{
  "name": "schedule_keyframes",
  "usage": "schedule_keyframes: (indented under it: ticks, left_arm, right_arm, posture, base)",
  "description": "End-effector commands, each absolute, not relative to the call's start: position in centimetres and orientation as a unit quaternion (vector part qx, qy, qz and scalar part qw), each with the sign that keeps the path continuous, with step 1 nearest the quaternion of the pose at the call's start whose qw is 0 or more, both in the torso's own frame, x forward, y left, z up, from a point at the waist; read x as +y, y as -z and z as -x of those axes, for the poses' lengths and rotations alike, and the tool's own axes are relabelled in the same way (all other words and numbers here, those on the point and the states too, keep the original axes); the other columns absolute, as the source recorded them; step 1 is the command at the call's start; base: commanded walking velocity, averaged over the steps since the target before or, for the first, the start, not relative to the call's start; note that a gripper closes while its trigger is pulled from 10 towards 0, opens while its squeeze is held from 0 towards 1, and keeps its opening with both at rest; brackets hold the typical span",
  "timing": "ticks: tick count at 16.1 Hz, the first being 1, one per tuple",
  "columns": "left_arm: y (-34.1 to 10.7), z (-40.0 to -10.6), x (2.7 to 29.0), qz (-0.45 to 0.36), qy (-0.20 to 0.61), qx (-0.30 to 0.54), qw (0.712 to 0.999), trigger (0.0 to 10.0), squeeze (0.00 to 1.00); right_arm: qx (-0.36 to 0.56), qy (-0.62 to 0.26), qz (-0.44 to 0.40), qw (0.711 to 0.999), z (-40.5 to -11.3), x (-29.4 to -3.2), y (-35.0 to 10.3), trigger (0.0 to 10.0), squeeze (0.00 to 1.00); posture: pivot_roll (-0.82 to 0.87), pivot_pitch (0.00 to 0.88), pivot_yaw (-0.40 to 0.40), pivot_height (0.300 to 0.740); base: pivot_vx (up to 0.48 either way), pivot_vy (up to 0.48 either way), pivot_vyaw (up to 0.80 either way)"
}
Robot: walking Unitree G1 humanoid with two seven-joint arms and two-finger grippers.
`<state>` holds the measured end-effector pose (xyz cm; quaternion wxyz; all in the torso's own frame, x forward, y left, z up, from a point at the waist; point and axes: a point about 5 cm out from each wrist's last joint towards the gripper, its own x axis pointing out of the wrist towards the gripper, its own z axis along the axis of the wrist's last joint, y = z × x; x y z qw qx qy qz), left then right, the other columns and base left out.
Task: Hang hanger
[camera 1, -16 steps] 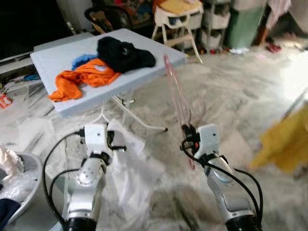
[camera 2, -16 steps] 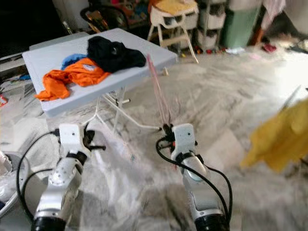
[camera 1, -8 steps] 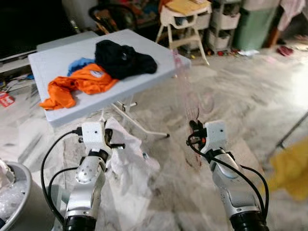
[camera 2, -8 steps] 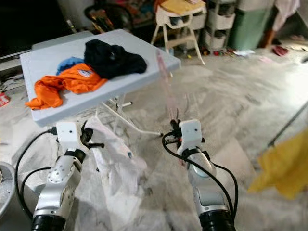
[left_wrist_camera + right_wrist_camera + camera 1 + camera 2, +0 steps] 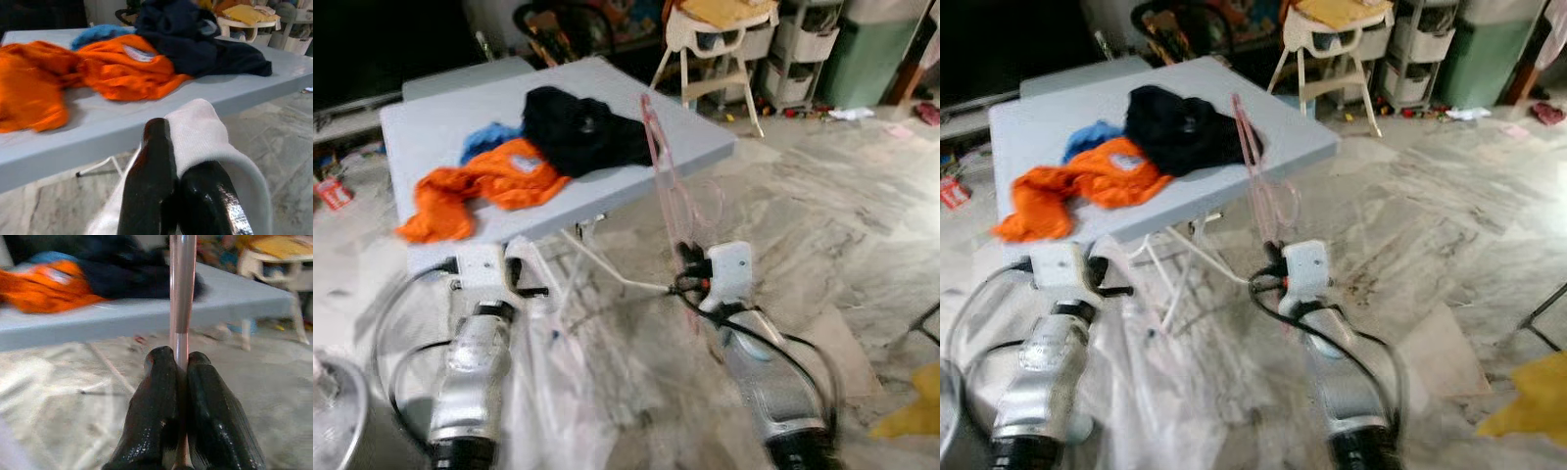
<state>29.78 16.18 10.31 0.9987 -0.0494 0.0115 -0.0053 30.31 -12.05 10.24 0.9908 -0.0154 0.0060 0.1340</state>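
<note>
Two silver arms reach out low in front of the robot. The right gripper has its two black fingers pressed tight on a pink hanger. The thin pink bar sits right between the fingers and sticks straight up past their tips. In the head views the hanger stands tall above the right gripper, and its top reaches up in front of the table's edge.

The left gripper is squeezed shut on a white cloth. The cloth folds over one finger and hangs down toward the floor like a long pale sheet.

Just past both grippers stands a light grey folding table on thin white legs. On it lies an orange shirt, with a blue cloth beside it and a black garment heaped next to them.

Farther back, on the marble floor, stand a white high chair and a green bin. A yellow cloth shows at the right edge.
</note>
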Motion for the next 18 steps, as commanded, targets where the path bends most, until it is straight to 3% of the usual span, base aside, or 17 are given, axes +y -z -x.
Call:
schedule_keyframes:
  ticks: [1,4,7,15,18]
  left_arm:
    - [-11.4,-30.0,16.9,0.042,-0.003,-0.01,0.999,10.0,0.0]
    - [-11.9,-30.2,16.9,0.042,-0.004,-0.016,0.999,10.0,0.0]
    - [-13.9,-30.6,16.6,0.035,-0.001,-0.052,0.998,10.0,0.0]
    - [-15.4,-30.9,15.9,0.037,0.004,-0.069,0.997,10.0,0.0]
    - [-16.5,-30.9,15.8,0.031,0.001,-0.089,0.996,10.0,0.0]
  right_arm:
    - [-0.011,-0.14,0.009,0.99,-30.5,-11.3,-11.0,10.0,0.0]
    - [-0.021,-0.142,0.007,0.99,-30.7,-11.1,-11.3,10.0,0.0]
    - [-0.031,-0.14,0.004,0.99,-30.8,-10.9,-11.8,10.0,0.0]
    - [-0.03,-0.144,0.008,0.989,-30.5,-10.9,-11.3,10.0,0.0]
    - [-0.032,-0.153,0.005,0.988,-30.4,-10.7,-11.3,10.0,0.0]
  posture:
    - [-0.07,0.0,0.063,0.74]
    - [-0.07,0.0,0.064,0.74]
    - [-0.06,0.0,0.065,0.74]
    - [-0.07,0.0,0.075,0.74]
    - [-0.07,0.0,0.071,0.74]
  base:
    - [0.431,0.0,0.0]
    - [0.439,0.0,0.0]
    - [0.441,0.0,0.65]
    - [0.442,0.0,0.0]
    - [0.44,0.0,0.79]
